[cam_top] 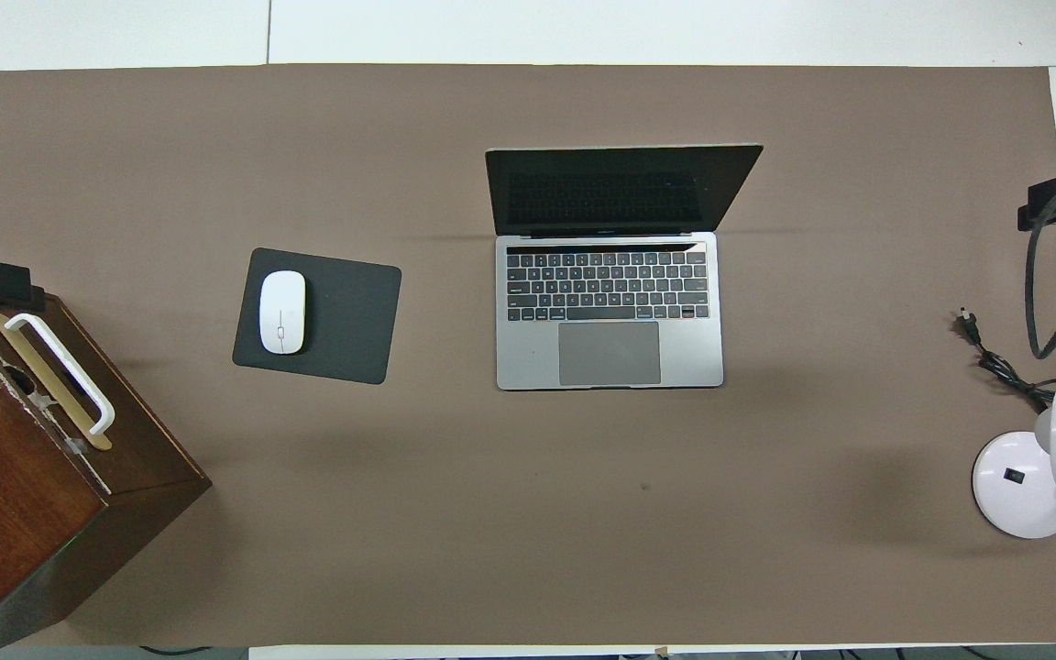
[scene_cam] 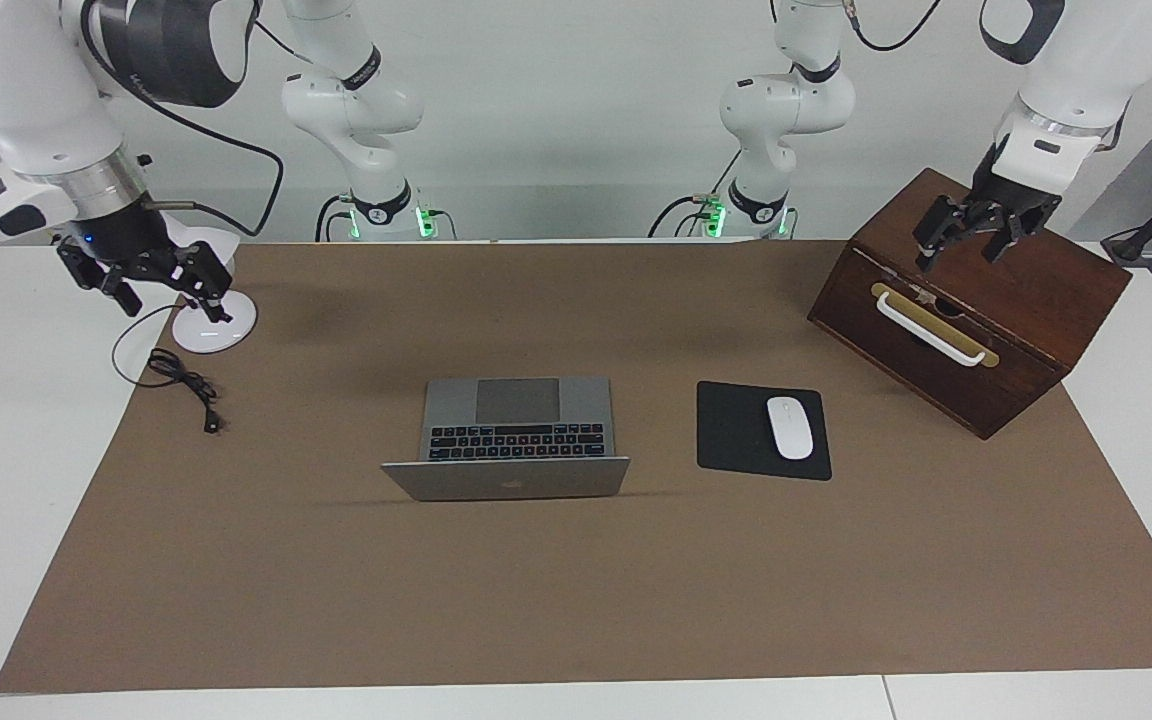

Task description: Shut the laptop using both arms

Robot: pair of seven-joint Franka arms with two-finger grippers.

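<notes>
The laptop (scene_cam: pixel 509 437) sits open mid-mat, the mouse pad (scene_cam: pixel 762 430) at its 3 o'clock in the facing view. Left gripper (scene_cam: pixel 976 237) hangs splayed above the wooden box (scene_cam: pixel 976 320); right gripper (scene_cam: pixel 146 280), fingers parted and empty, hovers by the lamp base (scene_cam: pixel 214 325).
</notes>
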